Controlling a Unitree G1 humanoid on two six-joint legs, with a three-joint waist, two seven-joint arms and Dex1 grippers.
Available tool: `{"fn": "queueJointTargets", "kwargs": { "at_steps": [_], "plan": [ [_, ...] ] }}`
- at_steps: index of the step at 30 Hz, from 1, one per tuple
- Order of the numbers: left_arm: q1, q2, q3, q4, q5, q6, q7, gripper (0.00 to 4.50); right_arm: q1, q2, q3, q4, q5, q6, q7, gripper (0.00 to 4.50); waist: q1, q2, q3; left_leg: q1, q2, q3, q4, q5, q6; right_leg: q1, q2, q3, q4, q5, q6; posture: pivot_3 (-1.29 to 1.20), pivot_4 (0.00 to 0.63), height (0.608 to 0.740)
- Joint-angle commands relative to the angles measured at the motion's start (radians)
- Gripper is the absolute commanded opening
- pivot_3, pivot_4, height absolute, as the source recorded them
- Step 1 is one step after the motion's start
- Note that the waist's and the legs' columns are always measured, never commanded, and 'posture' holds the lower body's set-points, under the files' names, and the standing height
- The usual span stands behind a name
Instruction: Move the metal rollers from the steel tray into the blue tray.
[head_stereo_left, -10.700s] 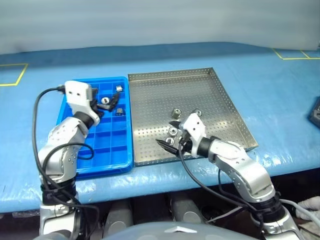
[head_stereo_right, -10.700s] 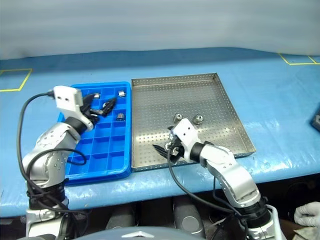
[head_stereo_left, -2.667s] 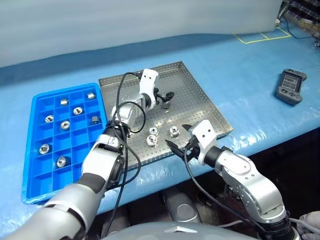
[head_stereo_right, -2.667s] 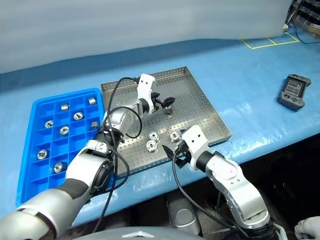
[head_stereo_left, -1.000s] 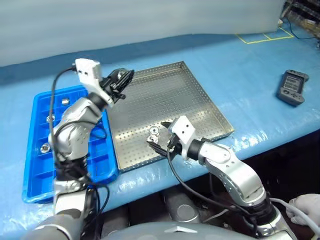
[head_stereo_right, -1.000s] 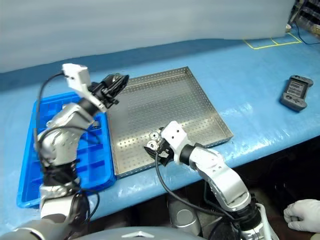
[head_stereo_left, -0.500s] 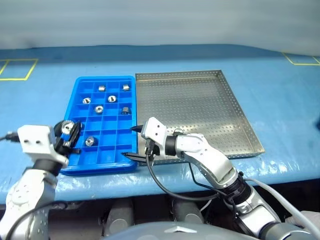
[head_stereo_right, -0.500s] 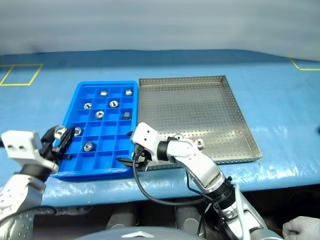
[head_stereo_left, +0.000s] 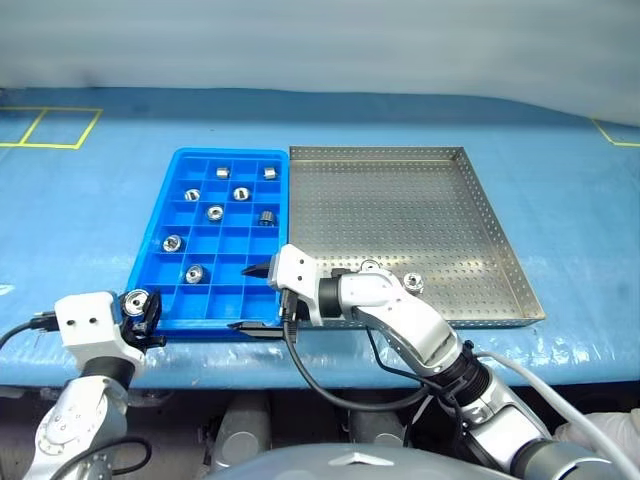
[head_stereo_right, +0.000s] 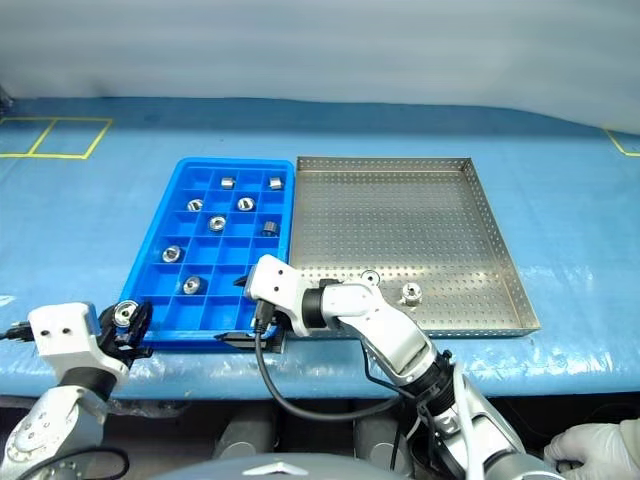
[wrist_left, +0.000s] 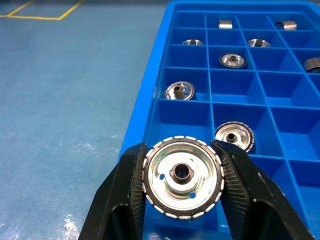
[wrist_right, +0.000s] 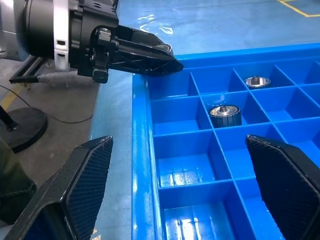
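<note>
Left tool (head_stereo_left: 143, 312) pinches a roller (wrist_left: 182, 176) just off the blue tray's (head_stereo_left: 150, 250) near-left corner, empty near cells lying far-right of it, right tool (head_stereo_left: 258, 297) spread empty over the tray's near-right edge, two rollers (head_stereo_left: 412, 284) left in the steel tray (head_stereo_left: 500, 240).

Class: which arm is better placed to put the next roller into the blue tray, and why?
Left. Its gripper is already shut on a roller at the blue tray's near corner; the right gripper hangs open, holding nothing.
</note>
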Motion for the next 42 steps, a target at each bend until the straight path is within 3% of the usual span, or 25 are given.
{"fn": "queueJointTargets", "kwargs": {
  "at_steps": [1,8,13,18,23,30,42],
  "plan": [
    [-0.027,-0.008,0.022,0.011,0.001,0.033,0.036,2.06,0.017,0.0,-0.024,-0.051,0.003,0.001,-0.017,4.5,-0.001,0.0,0.0,0.0,0.0,0.0,0.0,0.0,0.0,0.0,0.0,0.0,0.0,0.0,0.0,0.15,0.15,0.74],
    [-0.104,0.002,0.006,0.027,-0.025,0.026,0.012,4.4,0.064,-0.034,-0.077,-0.104,0.01,0.035,-0.059,4.5,-0.013,0.0,0.0,0.0,0.0,0.0,0.0,0.0,0.0,0.0,0.0,0.0,0.0,0.0,0.0,0.09,0.15,0.74],
    [-0.174,0.007,-0.045,0.024,-0.004,-0.068,-0.026,4.46,0.087,-0.073,-0.151,-0.138,0.016,0.062,-0.089,4.5,-0.022,0.0,0.0,0.0,0.0,0.0,0.001,0.0,0.0,0.0,0.0,0.0,0.0,0.0,0.0,0.06,0.15,0.74],
    [-0.213,0.033,-0.187,0.035,0.08,-0.218,-0.083,4.46,0.124,-0.133,-0.238,-0.161,-0.001,0.099,-0.141,4.5,-0.029,0.0,0.0,-0.001,-0.001,0.001,0.001,0.0,0.0,0.0,-0.001,0.001,-0.001,0.0,0.0,0.02,0.15,0.74],
    [-0.218,0.055,-0.293,0.055,0.066,-0.295,-0.179,4.46,0.186,-0.188,-0.305,-0.186,-0.012,0.128,-0.187,4.5,-0.048,0.0,0.0,-0.001,0.0,0.001,0.0,0.0,0.0,0.0,0.0,0.001,-0.001,0.0,0.0,-0.03,0.15,0.74],
    [-0.212,0.106,-0.368,0.088,0.045,-0.308,-0.279,4.46,0.266,-0.218,-0.368,-0.24,-0.008,0.18,-0.239,4.5,-0.088,0.0,0.0,-0.001,0.0,0.002,0.0,0.0,0.0,0.0,0.0,0.002,0.0,0.0,0.0,-0.07,0.15,0.74],
    [-0.218,0.133,-0.415,0.119,0.056,-0.311,-0.313,4.46,0.327,-0.213,-0.413,-0.205,-0.011,0.198,-0.296,4.5,-0.115,0.0,0.0,0.0,0.0,0.002,0.0,0.0,0.0,0.0,0.0,0.002,0.0,0.0,0.0,-0.08,0.15,0.74]
  ]
}}
